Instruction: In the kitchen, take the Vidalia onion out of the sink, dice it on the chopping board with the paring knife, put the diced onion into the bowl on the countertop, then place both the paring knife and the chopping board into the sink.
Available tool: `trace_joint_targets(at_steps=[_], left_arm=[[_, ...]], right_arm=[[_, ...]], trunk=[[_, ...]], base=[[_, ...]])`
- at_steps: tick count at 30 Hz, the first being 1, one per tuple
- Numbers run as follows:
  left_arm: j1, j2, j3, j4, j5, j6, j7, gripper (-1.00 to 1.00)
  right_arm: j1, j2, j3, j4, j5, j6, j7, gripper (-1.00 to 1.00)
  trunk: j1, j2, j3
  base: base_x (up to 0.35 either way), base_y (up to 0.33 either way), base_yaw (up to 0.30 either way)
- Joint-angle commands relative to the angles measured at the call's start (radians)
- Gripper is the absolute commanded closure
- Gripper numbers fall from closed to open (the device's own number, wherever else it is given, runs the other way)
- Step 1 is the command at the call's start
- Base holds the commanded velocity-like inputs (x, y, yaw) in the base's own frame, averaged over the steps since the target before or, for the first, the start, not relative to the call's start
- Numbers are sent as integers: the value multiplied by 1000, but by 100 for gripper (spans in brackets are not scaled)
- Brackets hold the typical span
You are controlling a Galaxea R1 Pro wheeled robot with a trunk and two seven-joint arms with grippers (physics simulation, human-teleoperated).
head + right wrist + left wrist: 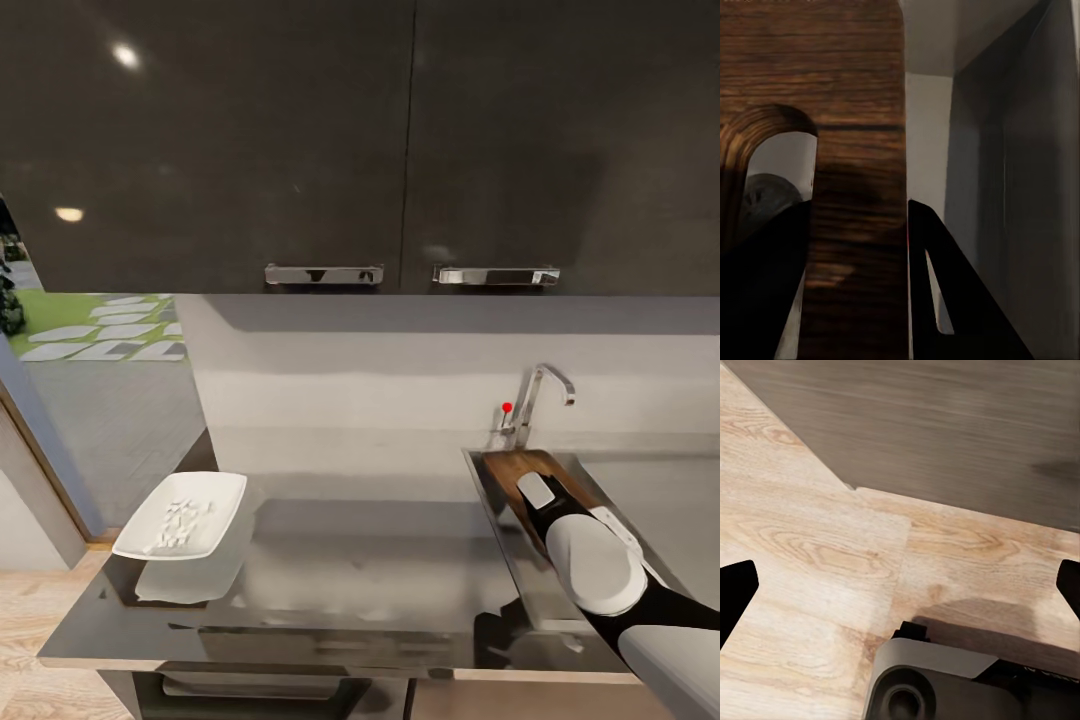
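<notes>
Grey, slightly reflective countertop point(380, 560) under dark cabinets: our dark brown wooden chopping board point(520, 475) with slot handle sits low in the rectangular stainless-steel sink point(497, 520), right gripper point(862, 247) clamped on the strip of wood beside the slot, one finger each side. To the left, well apart from the sink, the shallow white squarish bowl point(182, 515) holds pale diced bits, so we judge dicing & transfer done. Paring knife not identifiable w/ certainty. Left gripper point(900, 585) hangs over wood-plank floor point(810, 547), fingers spread, empty. Board release looks like what's left.
</notes>
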State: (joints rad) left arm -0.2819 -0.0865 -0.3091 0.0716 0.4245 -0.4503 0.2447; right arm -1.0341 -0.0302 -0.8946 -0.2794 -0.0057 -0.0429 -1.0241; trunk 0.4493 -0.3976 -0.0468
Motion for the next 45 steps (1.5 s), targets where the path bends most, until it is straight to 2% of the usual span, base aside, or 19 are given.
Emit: trace_joint_targets(at_steps=[1,11,22,38,45], left_arm=[[-2,-1,-8,4,5,-5,2,-100],[-2,-2,-8,4,5,-5,4,-100],[-2,-2,-8,4,5,-5,4,-100],[-2,-1,-8,4,5,-5,4,-100],[-1,-1,-8,4,5,-5,4,-100]], right_arm=[[-1,-5,-1,3,0,-1,-1,100],[6,-35,-3,34,-2,1,-2,100],[12,-37,-4,33,-2,-3,-12,100],[13,-39,-5,22,-3,-2,-13,100],[13,-38,-3,22,-2,-2,-13,100]], trunk=[[1,-2,-2],[1,-2,-2],[1,-2,-4],[1,-2,-27],[1,-2,-37]], base=[[0,0,0],[0,0,0],[0,0,-10],[1,0,-106],[153,0,-100]])
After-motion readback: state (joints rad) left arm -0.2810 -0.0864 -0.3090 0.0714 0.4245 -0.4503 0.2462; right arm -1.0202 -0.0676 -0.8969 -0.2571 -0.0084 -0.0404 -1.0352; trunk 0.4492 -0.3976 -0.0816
